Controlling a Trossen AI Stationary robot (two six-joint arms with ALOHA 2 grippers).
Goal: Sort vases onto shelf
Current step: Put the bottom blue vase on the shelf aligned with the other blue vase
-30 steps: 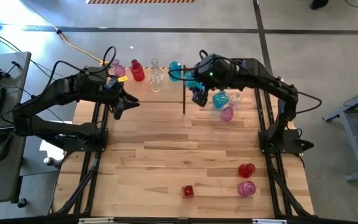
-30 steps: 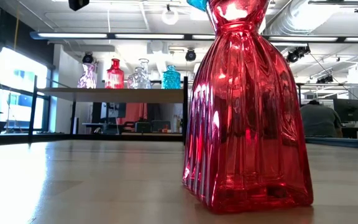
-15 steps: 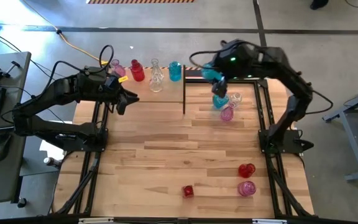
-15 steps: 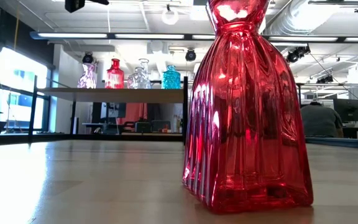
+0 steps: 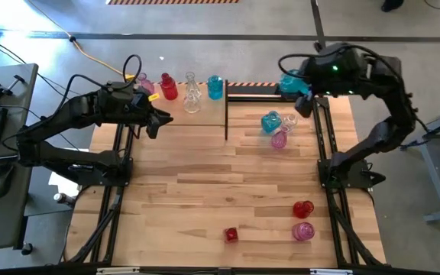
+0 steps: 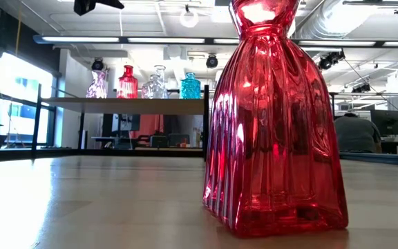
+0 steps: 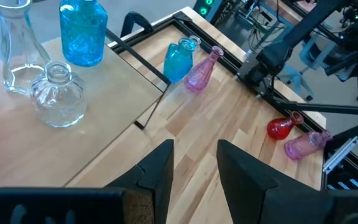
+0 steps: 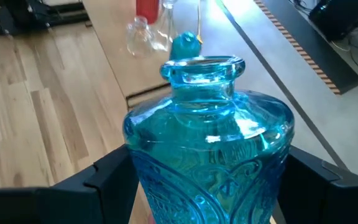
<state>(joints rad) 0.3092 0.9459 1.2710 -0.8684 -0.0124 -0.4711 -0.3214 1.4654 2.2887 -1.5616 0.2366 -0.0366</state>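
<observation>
Plank tabletop (image 5: pixel 205 198) bearing six vases, light shelf (image 5: pixel 182 114) holding five vases

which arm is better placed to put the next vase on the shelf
Right, probably. The right gripper is already shut on a teal vase, lifted near the table's far edge, right of the shelf. The left gripper hovers open and empty at the shelf's left end.

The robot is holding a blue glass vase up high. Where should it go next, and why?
Probably sideways toward the light wood shelf. The right gripper holds the round teal-blue glass vase between its jaws, out past the table's far edge. The shelf already carries pink, red, clear and teal vases, with bare wood beside the teal one, so I'd guess it belongs there.
</observation>
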